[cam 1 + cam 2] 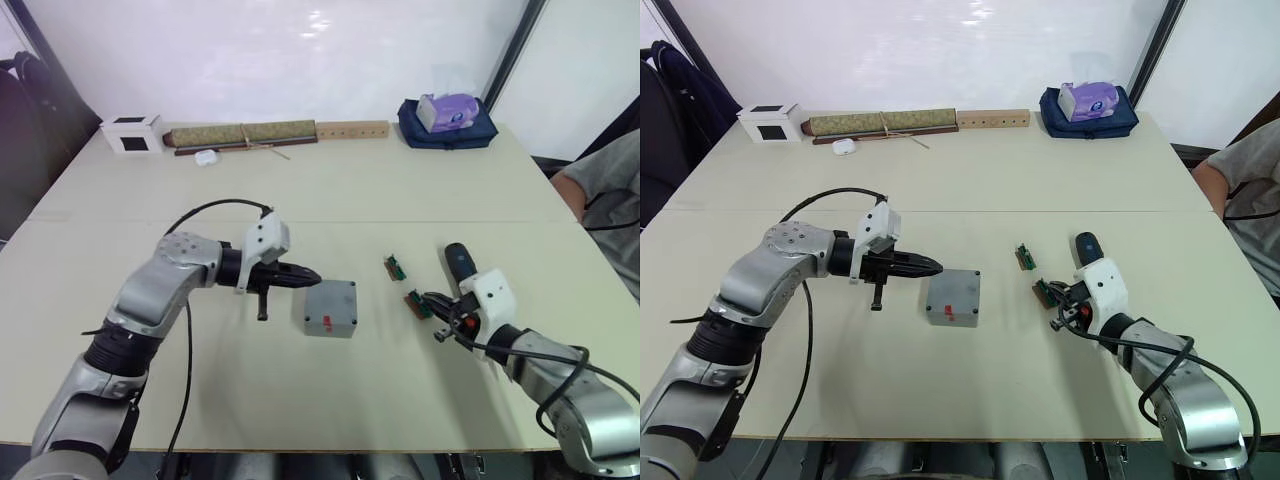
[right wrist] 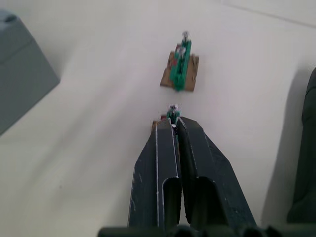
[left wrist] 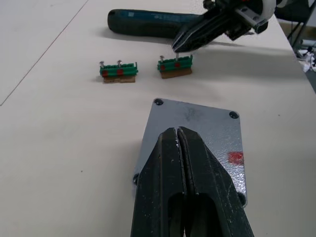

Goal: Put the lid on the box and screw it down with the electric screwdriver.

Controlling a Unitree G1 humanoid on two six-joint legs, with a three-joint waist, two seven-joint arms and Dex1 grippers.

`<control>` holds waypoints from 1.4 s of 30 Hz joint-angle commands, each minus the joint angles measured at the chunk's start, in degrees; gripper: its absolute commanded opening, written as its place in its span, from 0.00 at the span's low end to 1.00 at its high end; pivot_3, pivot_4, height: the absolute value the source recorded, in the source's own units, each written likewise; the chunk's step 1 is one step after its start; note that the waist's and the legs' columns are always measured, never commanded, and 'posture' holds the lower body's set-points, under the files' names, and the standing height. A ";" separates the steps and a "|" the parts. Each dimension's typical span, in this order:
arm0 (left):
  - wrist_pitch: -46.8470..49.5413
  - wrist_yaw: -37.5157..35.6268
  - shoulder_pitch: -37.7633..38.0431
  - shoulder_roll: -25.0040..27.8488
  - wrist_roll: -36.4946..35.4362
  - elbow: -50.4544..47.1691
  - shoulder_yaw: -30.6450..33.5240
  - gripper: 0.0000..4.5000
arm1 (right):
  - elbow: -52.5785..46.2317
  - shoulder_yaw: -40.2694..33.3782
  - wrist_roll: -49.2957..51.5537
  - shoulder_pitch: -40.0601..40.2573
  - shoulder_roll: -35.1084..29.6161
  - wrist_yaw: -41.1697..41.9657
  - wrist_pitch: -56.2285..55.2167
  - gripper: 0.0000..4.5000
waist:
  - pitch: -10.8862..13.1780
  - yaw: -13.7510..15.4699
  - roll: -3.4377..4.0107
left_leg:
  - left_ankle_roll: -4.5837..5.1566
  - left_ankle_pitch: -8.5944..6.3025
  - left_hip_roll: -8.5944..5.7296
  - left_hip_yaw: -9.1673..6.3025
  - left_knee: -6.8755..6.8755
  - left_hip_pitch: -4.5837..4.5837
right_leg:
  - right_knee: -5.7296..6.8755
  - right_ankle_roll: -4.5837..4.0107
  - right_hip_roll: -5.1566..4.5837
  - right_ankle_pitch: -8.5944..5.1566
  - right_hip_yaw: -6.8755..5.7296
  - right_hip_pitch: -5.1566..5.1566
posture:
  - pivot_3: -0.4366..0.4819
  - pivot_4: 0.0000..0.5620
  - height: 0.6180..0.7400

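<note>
While the box (image 1: 331, 308) is sitting lid (image 3: 197, 128) on at the centre of the table (image 1: 300, 180), my left claw (image 1: 310, 275) is hovering closed just beside its upper left corner. My right claw (image 2: 174, 123), closed, is touching the nearer green strip (image 2: 173, 114), with the screwdriver (image 1: 458, 264) lying right of centre.

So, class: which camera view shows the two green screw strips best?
The left wrist view: both green strips lie side by side, screws visible. The right wrist view has one partly hidden behind the right gripper; the eye views show them small.
</note>
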 commanded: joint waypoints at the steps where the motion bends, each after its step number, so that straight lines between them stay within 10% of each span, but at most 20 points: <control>1: -1.08 -0.08 -1.29 0.02 -0.23 0.07 1.25 0.00 | -4.20 -4.18 5.23 -1.37 -0.30 1.53 0.81 0.02 | 0.00 0.01 0.00 | 0.00 0.00 0.00 0.00 0.00 0.00 | 0.00 0.00 0.00 0.00 0.00 0.00 | 0.48 0.27 1.00; 17: 4.47 2.02 5.22 5.06 -3.50 -7.57 4.62 0.00 | -2.87 15.16 0.98 -14.58 -2.02 4.87 -3.47 0.02 | 0.10 0.07 0.07 | 0.00 0.00 -0.07 0.01 -0.33 -0.08 | -0.08 -0.04 -0.18 -0.02 -0.03 -0.15 | 0.48 0.27 1.00; 42: 2.76 2.24 6.49 5.95 -2.35 -8.02 2.72 0.00 | 1.55 17.34 -2.06 -14.04 0.53 6.50 -7.42 0.02 | 0.10 -0.05 0.08 | 0.00 0.00 -0.01 0.00 -0.40 0.01 | -0.05 -0.05 -0.02 -0.01 -0.03 -0.16 | 0.48 0.27 1.00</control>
